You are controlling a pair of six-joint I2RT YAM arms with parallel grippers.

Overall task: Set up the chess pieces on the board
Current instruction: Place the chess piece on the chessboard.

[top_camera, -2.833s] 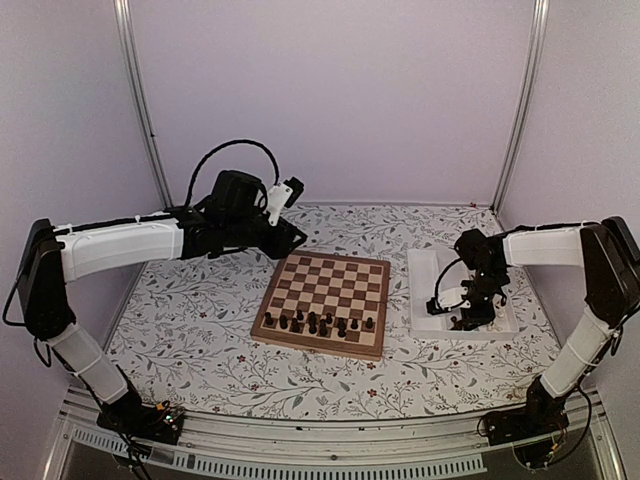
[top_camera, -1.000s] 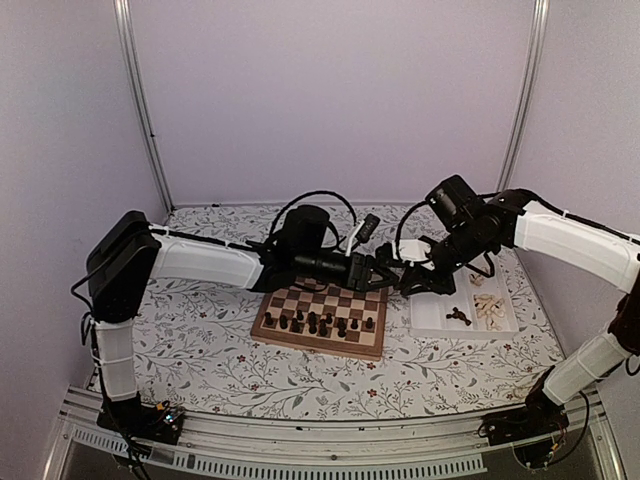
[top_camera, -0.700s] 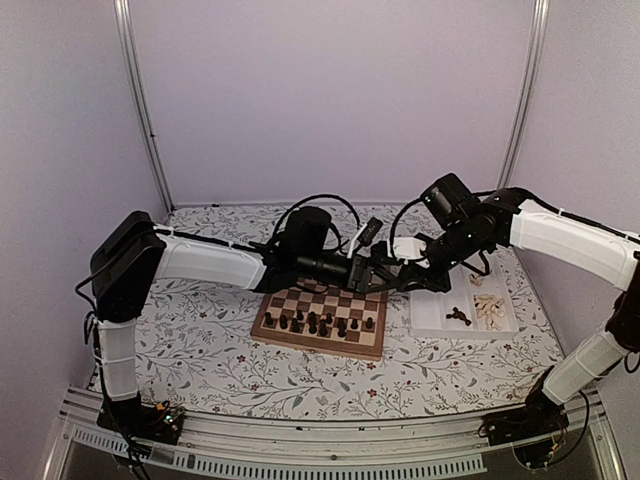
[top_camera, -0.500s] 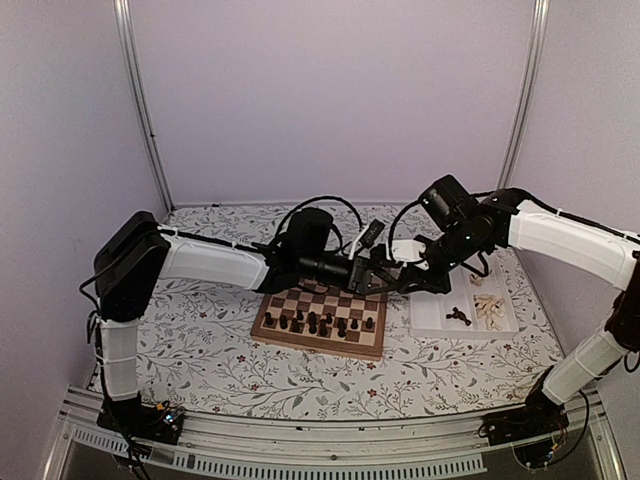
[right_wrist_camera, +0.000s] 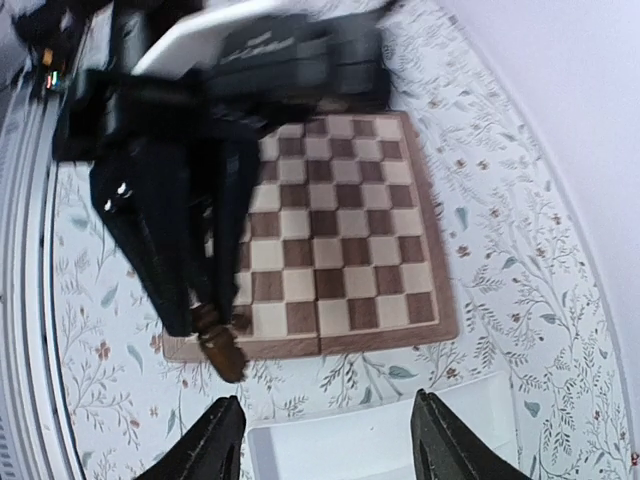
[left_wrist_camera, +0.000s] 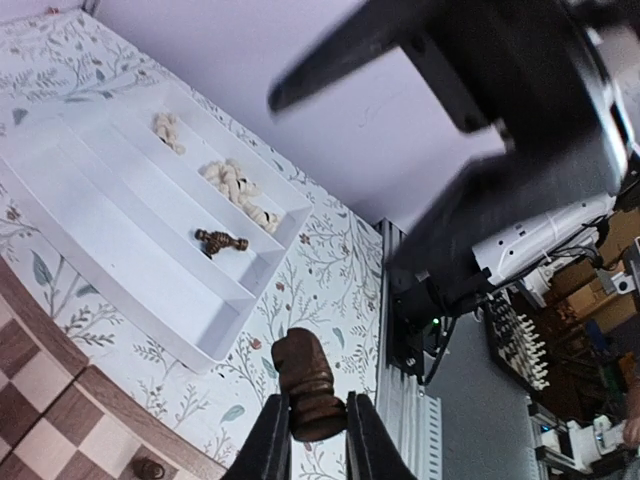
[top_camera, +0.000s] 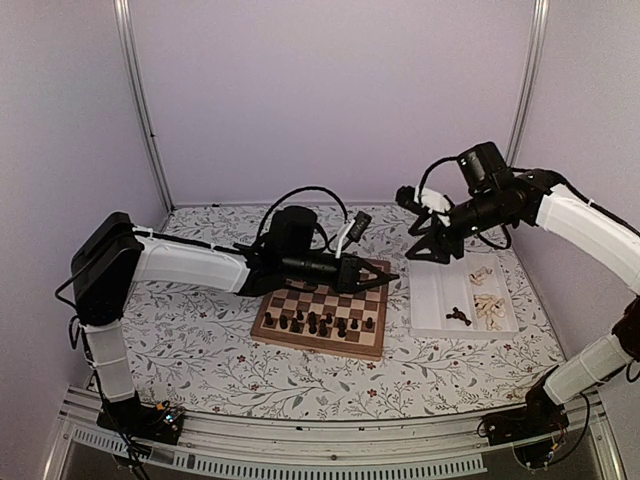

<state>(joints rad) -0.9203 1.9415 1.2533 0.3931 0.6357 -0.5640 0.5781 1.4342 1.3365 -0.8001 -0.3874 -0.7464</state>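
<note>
1. The dark chess piece hangs in the air over the strip of worktop between the board's right edge and the tray. It is clamped at one end in the left pincer and lies nearly level.
2. The board carries a cluster of dark pieces in its near rows, while its far rows are bare or hidden under the arm.
3. The white compartment tray holds cream pieces and two dark ones.
4. The right pincer stands apart and empty, raised above the tray's far end.
5. Risks:
   - The grip looks shallow, so the piece may pivot or slip out.
   - Setting it down among crowded neighbours may topple them.
   - The two arms are close and could brush each other.
6. The worktop has a pale floral covering, enclosed by lilac walls and aluminium posts.
</note>
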